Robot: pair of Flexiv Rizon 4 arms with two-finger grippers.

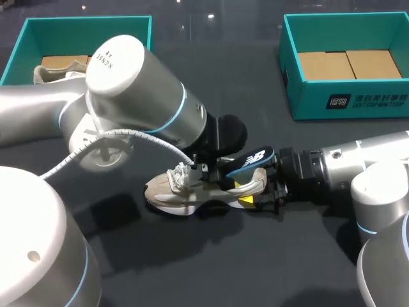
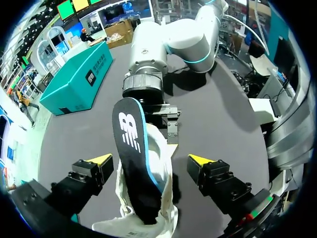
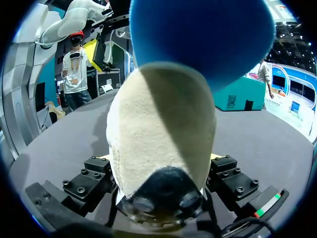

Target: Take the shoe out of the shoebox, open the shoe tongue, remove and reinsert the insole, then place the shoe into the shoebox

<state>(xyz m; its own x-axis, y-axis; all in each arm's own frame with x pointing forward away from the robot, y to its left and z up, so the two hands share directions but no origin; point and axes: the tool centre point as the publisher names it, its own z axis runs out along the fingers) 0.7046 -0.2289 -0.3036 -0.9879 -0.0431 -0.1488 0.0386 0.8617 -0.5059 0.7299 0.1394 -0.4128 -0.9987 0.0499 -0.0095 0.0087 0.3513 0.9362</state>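
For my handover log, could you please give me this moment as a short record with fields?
shoe: upright on the table
insole: half out, slanting up from the shoe's opening
right gripper: shut on the shoe's heel
left gripper: open, astride the insole
left shoebox: holds another shoe
right shoebox: no shoe inside

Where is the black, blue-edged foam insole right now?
Head view, mid-table: the black, blue-edged insole stands half out of the beige sneaker at its heel opening, tilted toward the right gripper, which holds the sneaker's heel.
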